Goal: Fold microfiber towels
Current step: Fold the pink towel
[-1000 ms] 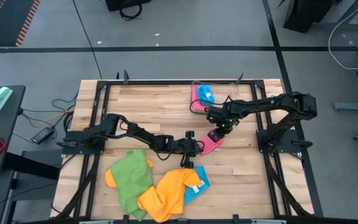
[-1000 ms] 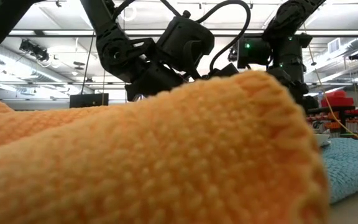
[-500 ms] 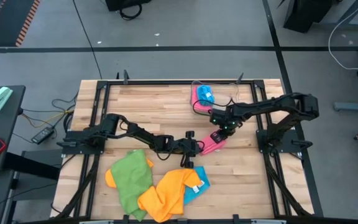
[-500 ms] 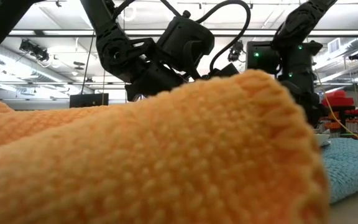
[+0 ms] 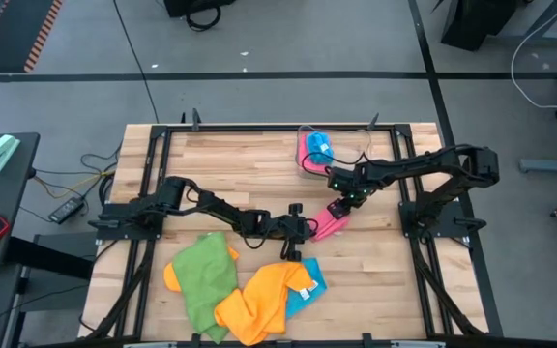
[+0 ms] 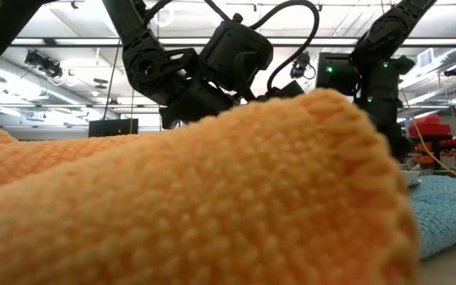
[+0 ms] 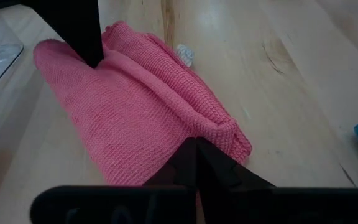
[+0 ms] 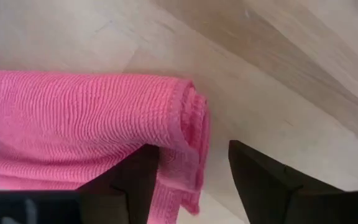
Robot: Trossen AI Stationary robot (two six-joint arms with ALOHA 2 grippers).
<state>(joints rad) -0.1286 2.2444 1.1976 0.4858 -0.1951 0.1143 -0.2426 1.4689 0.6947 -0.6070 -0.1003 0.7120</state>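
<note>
A folded pink towel (image 5: 329,224) lies on the wooden table (image 5: 240,169) near its middle, stretched between the two grippers. The left gripper (image 5: 309,228) is clamped tight on the towel's near end; in the left wrist view its fingers (image 7: 213,163) meet on the rolled edge of the pink towel (image 7: 135,106). The right gripper (image 5: 337,210) stands at the towel's other end with its jaws parted, one finger (image 8: 135,177) under the folded edge of the cloth (image 8: 86,124) and the other clear of it over bare wood. Nearer the front edge lie a green towel (image 5: 204,275), an orange towel (image 5: 264,295) and a sky blue towel (image 5: 307,288), heaped and touching one another. A clear plastic tray (image 5: 332,153) at the far side holds more cloths.
</note>
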